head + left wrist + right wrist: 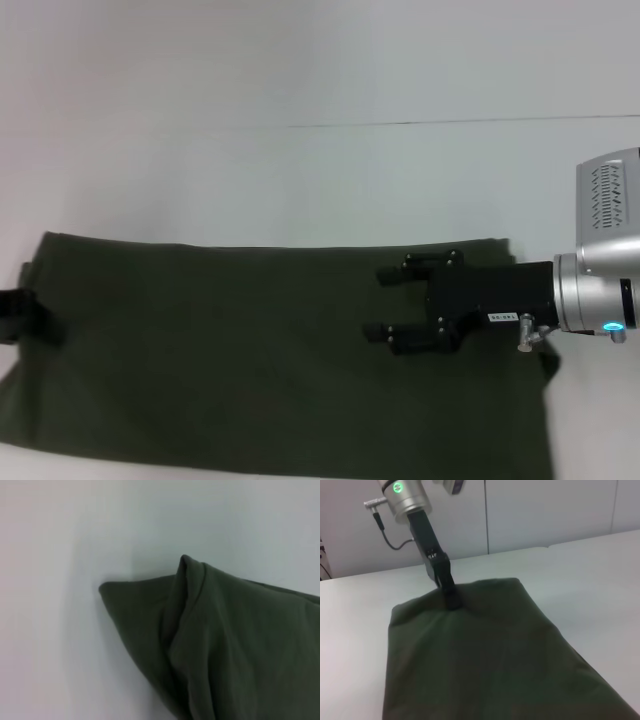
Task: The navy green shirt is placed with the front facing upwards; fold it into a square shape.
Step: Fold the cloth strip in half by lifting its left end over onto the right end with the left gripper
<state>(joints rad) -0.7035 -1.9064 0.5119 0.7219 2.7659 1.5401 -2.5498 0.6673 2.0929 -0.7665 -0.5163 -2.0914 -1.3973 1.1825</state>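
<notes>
Soft matte navy green shirt (250, 360) folded into long rectangle on smooth white table (300, 170). Right gripper (385, 305) spread wide above right end; left gripper (451, 599) pinching left edge.

Our right gripper (385, 305) black with visible screws, silver wrist with cyan light, white label beside it
</notes>
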